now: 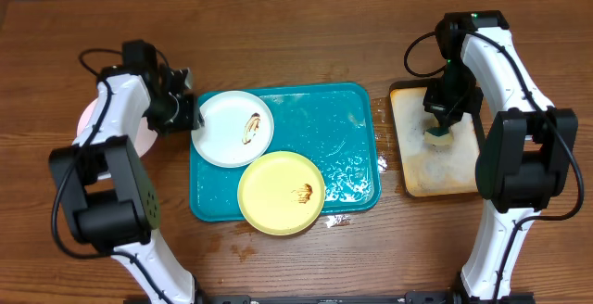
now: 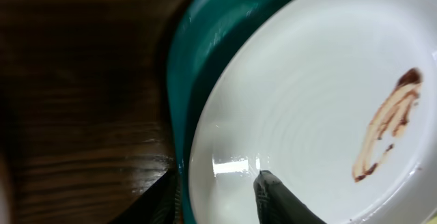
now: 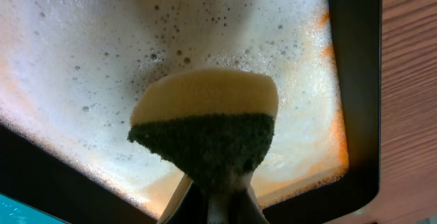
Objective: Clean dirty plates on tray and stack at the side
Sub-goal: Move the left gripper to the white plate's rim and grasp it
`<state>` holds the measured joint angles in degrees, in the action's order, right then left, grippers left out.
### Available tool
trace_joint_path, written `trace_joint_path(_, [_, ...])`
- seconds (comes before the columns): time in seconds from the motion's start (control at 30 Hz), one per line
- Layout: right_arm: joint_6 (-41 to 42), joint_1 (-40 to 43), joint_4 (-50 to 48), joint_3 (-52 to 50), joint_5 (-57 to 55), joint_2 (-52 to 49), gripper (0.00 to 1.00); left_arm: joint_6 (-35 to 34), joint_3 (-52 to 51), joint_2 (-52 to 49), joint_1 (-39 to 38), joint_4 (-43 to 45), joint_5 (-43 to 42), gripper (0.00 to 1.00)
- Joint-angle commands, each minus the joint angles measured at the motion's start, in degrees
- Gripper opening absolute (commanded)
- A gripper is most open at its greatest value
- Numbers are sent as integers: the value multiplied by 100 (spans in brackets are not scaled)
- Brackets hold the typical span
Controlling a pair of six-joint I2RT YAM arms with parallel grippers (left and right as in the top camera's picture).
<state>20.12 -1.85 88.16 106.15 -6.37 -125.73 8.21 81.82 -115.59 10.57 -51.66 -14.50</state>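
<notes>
The teal tray (image 1: 347,119) lies mid-table, wet and soapy. On its left end rests a white plate (image 1: 227,123) (image 2: 321,80) with a brown smear. A pale yellow plate (image 1: 273,193), also smeared, overlaps the tray's front rim. My left gripper (image 1: 188,115) (image 2: 218,179) is open and straddles the white plate's left rim, with one finger (image 2: 273,197) on the plate's inside and the other outside the tray rim (image 2: 188,80). Another pale plate (image 1: 85,119) lies on the table under my left arm, mostly hidden. My right gripper (image 1: 439,119) (image 3: 217,200) is shut on a yellow-and-green sponge (image 3: 205,125).
A smaller black-rimmed tan tray (image 1: 412,170) (image 3: 68,60) holding foamy water sits right of the teal tray, under the sponge. Spilled suds (image 1: 338,219) lie on the wood by the teal tray's front right corner.
</notes>
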Motion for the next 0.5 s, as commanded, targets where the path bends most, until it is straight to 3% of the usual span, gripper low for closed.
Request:
trace_joint_path(0.0, [-26, 37, 39, 0, 2, 251, 4, 162, -188, -127, -11, 127, -205, 43])
trace_joint_path(0.13, [-24, 37, 46, 0, 4, 251, 4, 142, -227, -127, -11, 175, -208, 40])
trace_joint_path(0.23, [-22, 37, 44, 0, 4, 251, 4, 87, -227, -127, -11, 192, -208, 30])
trace_joint_path(0.37, [-24, 37, 42, 0, 4, 251, 4, -11, -227, -125, -11, 201, -205, 43])
trace_joint_path(0.47, [-26, 37, 42, 0, 4, 251, 4, -57, -225, -96, -11, 203, -190, 45])
